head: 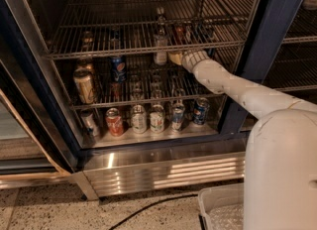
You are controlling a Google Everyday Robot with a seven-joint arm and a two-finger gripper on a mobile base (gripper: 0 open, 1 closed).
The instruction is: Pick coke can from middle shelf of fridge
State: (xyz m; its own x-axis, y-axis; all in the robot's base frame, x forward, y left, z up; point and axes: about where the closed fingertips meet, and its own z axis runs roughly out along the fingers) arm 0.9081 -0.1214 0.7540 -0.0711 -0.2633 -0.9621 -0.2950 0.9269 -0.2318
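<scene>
The fridge (260, 45) stands open with wire racks inside. A small red can, the coke can (179, 32), stands on a chrome wire rack, the middle shelf (99, 54), to the right of a glass bottle (160, 43). My gripper (176, 57) is above that rack, under the top rack, in front of the red can, and the white arm (233, 87) reaches in from the right. I cannot tell whether it touches the can. A blue Pepsi can (118, 68) and a tan can (84, 85) stand on the same rack.
On the steel floor panel stands a row of cans, with a red-orange can (115, 122) at the left and a blue can (200, 111) at the right. A ribbed steel base (163, 172) lies below. A white bin (223, 209) and a black cable (148, 206) are on the floor.
</scene>
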